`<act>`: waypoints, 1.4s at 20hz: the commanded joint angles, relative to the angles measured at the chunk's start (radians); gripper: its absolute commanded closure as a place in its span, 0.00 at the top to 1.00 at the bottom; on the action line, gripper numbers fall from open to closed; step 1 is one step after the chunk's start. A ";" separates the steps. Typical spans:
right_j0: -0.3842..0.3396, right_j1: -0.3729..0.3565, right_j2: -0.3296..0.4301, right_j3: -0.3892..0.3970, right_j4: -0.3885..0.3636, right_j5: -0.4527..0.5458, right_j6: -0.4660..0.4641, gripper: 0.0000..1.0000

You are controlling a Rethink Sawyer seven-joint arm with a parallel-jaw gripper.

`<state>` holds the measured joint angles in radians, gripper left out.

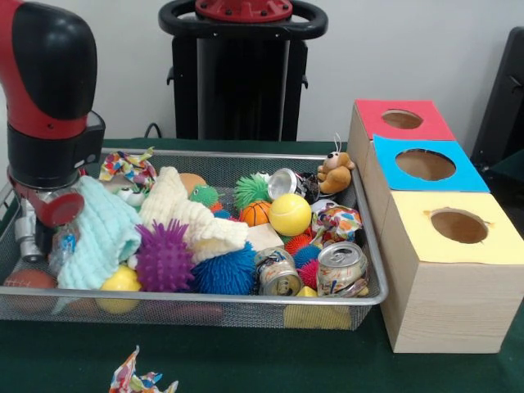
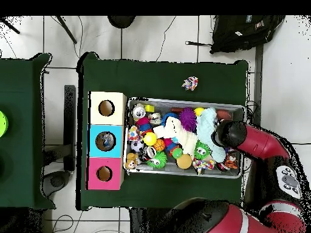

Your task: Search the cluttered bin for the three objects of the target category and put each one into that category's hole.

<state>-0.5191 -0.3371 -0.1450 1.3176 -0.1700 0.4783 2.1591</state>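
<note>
Cluttered and full, the wire mesh bin [image 1: 370,282] sits on the green table [image 1: 246,360], packed with soft toys, balls and cans. Toward its front lie a purple spiky ball [image 1: 164,258], a blue spiky ball [image 1: 225,274] and 2 crushed cans [image 1: 340,268], side by side near the front right corner. A yellow ball [image 1: 290,214] rests near the middle, with a small basketball [image 1: 255,213] and a green spiky ball [image 1: 250,190] just behind it. A cream cloth [image 1: 184,214] and a pale mint cloth [image 1: 102,233] drape over the left half, and a small brown plush animal [image 1: 335,172] leans at the far right corner. Beside the bin stands a wooden box with 3 round holes on top: a red-topped hole [image 1: 401,119], a blue-topped hole [image 1: 425,164] and a yellow-topped hole [image 1: 458,226]. The robot arm [image 1: 49,98] hangs over the bin's left end, its gripper [image 1: 37,233] down among the clutter beside the mint cloth; I cannot tell how it is set. A crumpled colourful wrapper [image 1: 139,381] lies on the table outside the bin.
</note>
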 commanded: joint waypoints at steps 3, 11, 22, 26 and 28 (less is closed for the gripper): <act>0.000 -0.050 0.040 0.054 0.029 0.134 0.044 0.00; -0.004 -0.082 0.052 0.051 0.036 0.171 0.037 0.00; -0.004 -0.103 0.071 0.071 0.039 0.178 0.042 0.00; -0.025 -0.107 0.093 0.092 0.056 0.163 0.044 1.00; -0.029 -0.106 0.098 0.097 0.059 0.155 0.044 1.00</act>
<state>-0.5216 -0.4476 -0.1432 1.3237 -0.1596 0.5631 2.1591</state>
